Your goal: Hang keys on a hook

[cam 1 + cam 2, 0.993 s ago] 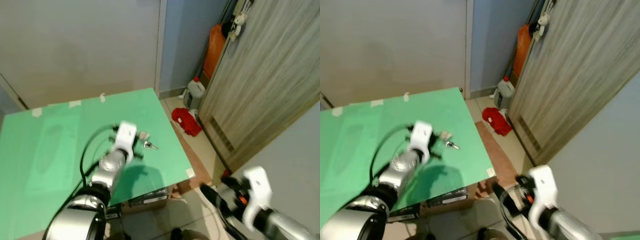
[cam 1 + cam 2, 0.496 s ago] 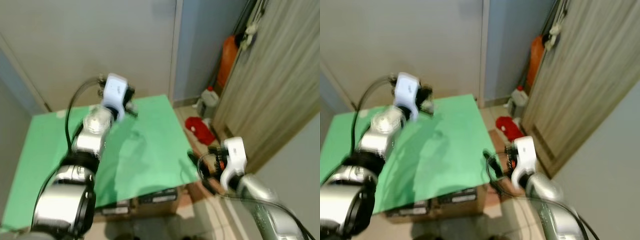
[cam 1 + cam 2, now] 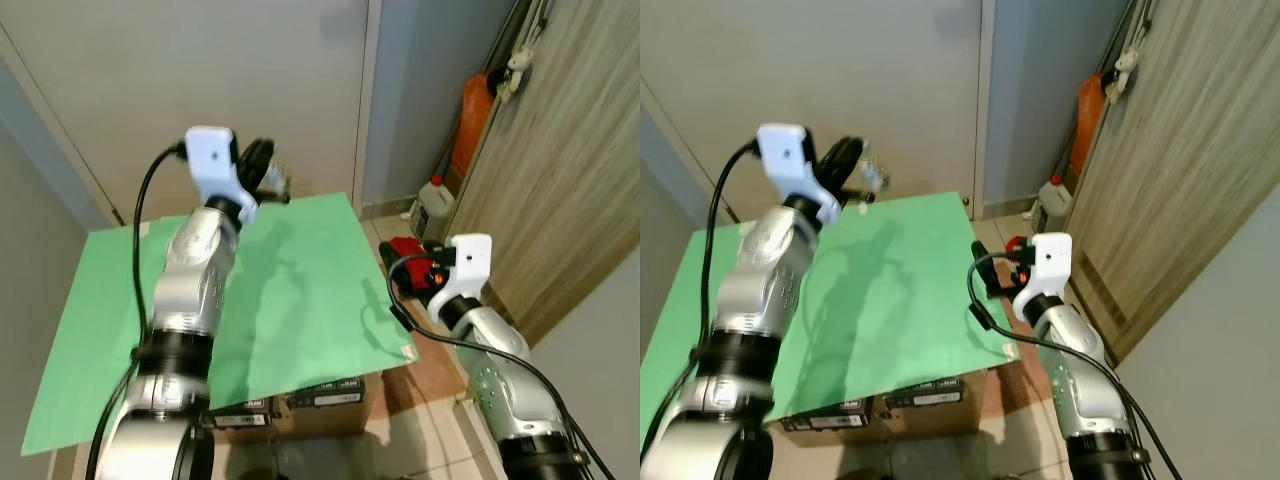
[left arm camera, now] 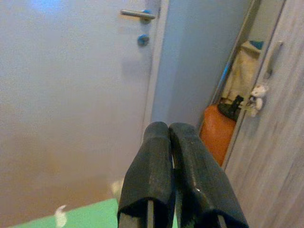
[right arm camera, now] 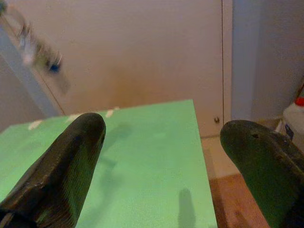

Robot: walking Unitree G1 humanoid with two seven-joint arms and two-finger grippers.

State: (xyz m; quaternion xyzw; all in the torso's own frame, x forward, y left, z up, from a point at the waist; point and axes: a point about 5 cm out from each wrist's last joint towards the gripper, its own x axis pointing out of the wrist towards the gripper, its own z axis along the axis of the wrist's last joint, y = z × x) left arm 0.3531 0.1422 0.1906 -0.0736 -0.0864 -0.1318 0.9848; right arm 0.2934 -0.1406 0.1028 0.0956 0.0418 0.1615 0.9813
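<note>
Black fingers of the right gripper [image 5: 161, 166] are standing wide apart and empty, raised off the right edge of the green table [image 3: 300, 300], in front of a red cloth [image 3: 405, 248] on the floor. Further out, at about eleven o'clock, the left gripper [image 3: 262, 172] is raised above the table's far edge, its two fingers [image 4: 152, 180] pressed together in the wrist view. The keys [image 3: 872, 178] are glinting just at those fingertips, so the robot appears to be pinching them, though they are small and blurred.

Beyond, a white door with a handle [image 4: 137, 14] is facing the left wrist camera, and a wooden wardrobe [image 3: 570, 180] is running away at two o'clock, with an orange bag [image 3: 476, 115] and a small soft toy [image 4: 258, 94] hanging by it. No hook can be picked out for certain.

Judging from this, the carry is under way. Doing it well calls for keeping the pinch firm, moving the arm smoothly so the keys are not swinging, and finding the hook before reaching toward it.
</note>
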